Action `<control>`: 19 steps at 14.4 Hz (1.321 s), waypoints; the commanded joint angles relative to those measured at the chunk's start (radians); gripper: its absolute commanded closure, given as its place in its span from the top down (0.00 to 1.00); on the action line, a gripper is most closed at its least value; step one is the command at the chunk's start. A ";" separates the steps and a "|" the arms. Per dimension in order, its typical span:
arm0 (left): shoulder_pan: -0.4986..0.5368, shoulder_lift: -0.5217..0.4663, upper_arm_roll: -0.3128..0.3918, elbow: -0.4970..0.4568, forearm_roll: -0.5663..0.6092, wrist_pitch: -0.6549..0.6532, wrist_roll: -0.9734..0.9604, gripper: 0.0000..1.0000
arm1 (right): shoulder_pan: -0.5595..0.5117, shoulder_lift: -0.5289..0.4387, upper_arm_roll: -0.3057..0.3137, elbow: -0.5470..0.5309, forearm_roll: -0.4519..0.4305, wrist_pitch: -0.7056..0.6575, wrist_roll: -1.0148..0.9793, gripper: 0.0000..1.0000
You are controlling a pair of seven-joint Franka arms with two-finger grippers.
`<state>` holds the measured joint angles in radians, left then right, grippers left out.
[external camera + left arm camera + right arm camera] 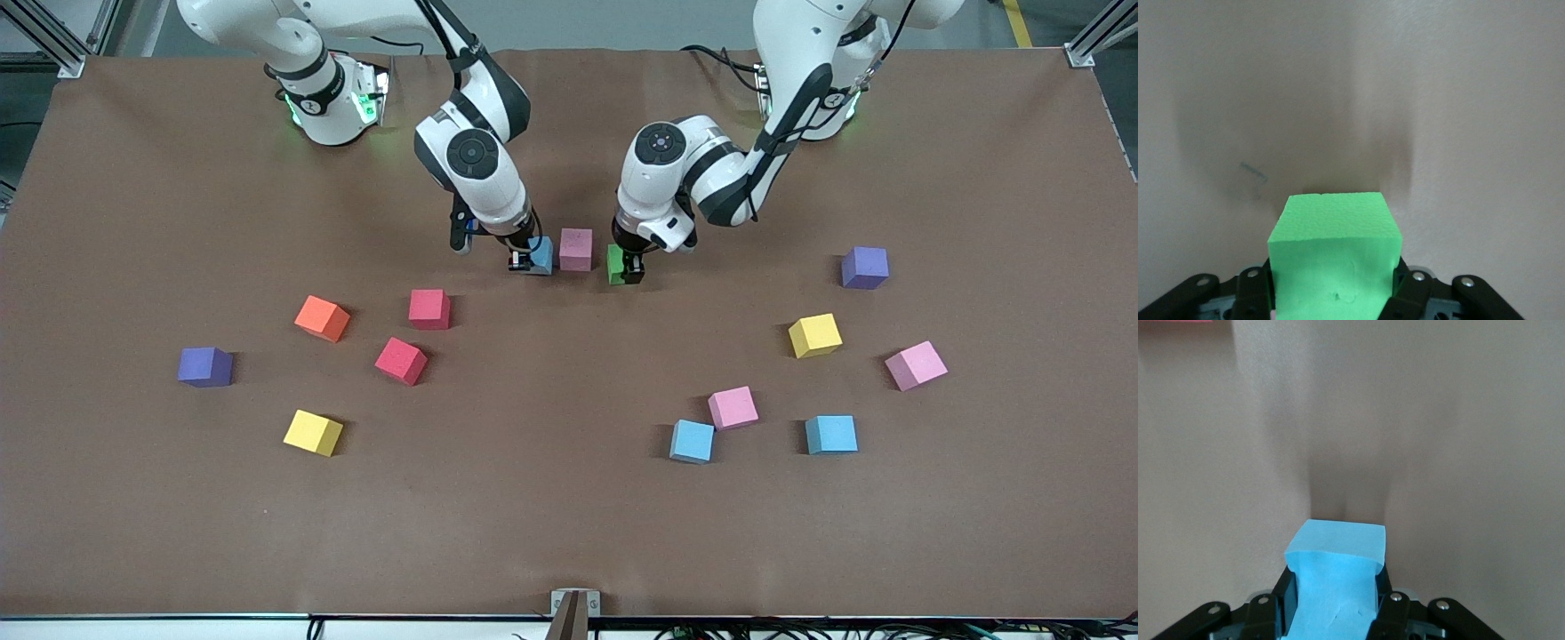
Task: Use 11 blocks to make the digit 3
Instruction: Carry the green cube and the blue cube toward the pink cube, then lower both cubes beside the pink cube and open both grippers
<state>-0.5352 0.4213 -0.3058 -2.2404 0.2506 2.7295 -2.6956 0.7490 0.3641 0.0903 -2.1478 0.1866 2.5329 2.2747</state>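
There were three light blue blocks [693, 442] [831, 435] [540, 255]. There were three pink blocks [576, 250] [733, 408] [916, 365]. There were two red blocks [429, 308] [401, 360], two yellow blocks [313, 433] [814, 335] and two purple cubes [205, 366] [865, 268]. There was one green block [614, 264] and one orange block [322, 317].

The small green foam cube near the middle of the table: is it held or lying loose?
Held. The left gripper is shut on the small green foam cube, its fingers pressing both sides.
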 commanded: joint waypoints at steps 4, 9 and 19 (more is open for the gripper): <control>-0.054 0.005 0.008 0.011 -0.001 -0.005 -0.076 0.18 | 0.021 0.006 -0.003 -0.018 0.014 0.021 0.019 0.01; -0.060 0.039 0.010 0.045 -0.001 -0.005 -0.081 0.18 | 0.029 0.016 -0.003 -0.014 0.014 0.023 0.020 0.02; -0.080 0.047 0.010 0.033 0.001 -0.007 -0.096 0.18 | 0.038 0.019 -0.003 -0.007 0.017 0.023 0.037 0.02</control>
<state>-0.5925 0.4484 -0.3036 -2.2101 0.2498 2.7291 -2.7220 0.7704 0.3812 0.0907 -2.1479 0.1866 2.5389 2.2906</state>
